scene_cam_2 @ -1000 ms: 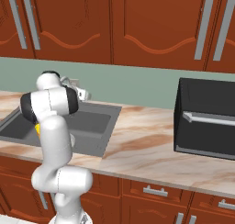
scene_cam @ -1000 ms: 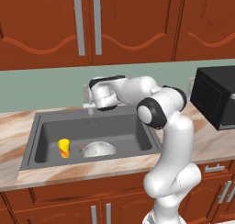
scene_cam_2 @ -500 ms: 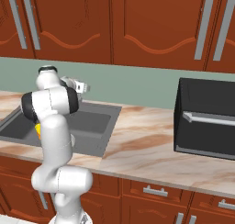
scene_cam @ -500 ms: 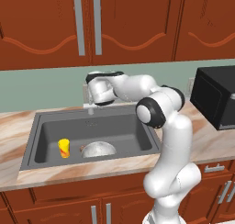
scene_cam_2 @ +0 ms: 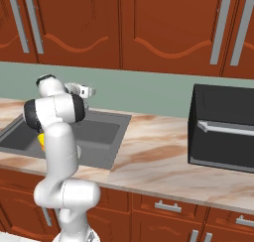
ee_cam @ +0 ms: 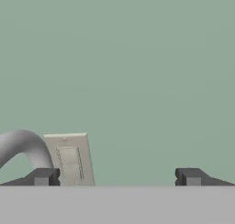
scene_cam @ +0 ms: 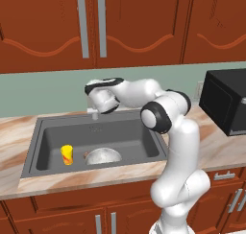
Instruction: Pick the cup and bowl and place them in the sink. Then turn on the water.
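Observation:
The yellow cup stands upright in the left part of the dark grey sink. The mottled grey bowl lies beside it on the basin floor. My gripper hovers over the sink's back edge, right at the small silver faucet, and faces the green wall. In the hand view my gripper is open with nothing between its fingertips. The curved faucet spout curves down behind the left tip. The water is out of view. From the right, my gripper shows above the sink, with the cup partly behind the arm.
A black microwave stands on the marbled counter to the right of the sink. Wooden cabinets hang above the wall. A wall outlet plate sits behind the faucet.
The hand has shifted slightly up and toward the wall beside the faucet. The jaws stay open. Cup and bowl have not moved.

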You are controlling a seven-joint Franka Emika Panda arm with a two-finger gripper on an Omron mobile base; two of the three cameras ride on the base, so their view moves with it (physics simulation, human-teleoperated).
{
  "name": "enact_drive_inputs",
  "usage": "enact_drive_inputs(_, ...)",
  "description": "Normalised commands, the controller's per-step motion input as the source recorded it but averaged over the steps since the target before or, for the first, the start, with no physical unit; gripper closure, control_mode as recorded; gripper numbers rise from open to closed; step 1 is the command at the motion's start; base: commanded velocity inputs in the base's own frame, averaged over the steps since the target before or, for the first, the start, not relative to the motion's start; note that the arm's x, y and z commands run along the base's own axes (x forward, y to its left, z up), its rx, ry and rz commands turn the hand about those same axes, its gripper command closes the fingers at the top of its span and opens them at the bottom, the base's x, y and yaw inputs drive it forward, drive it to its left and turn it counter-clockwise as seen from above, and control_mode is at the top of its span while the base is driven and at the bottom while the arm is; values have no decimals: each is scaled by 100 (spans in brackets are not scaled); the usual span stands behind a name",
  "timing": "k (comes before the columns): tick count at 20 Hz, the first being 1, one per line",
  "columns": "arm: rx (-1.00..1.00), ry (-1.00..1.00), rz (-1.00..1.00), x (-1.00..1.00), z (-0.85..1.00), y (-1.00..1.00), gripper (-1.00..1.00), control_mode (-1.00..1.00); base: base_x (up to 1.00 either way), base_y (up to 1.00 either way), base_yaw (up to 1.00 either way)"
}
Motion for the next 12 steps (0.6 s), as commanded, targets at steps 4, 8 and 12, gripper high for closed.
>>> enact_drive_inputs(4, 0, -6, 0, 0, -5, 0, -100, -100, 0, 0, 0)
enact_drive_inputs(8, 0, 0, 0, 0, 0, 0, -100, -100, 0, 0, 0)
enact_drive_inputs(12, 0, 0, 0, 0, -4, 0, -100, -100, 0, 0, 0)
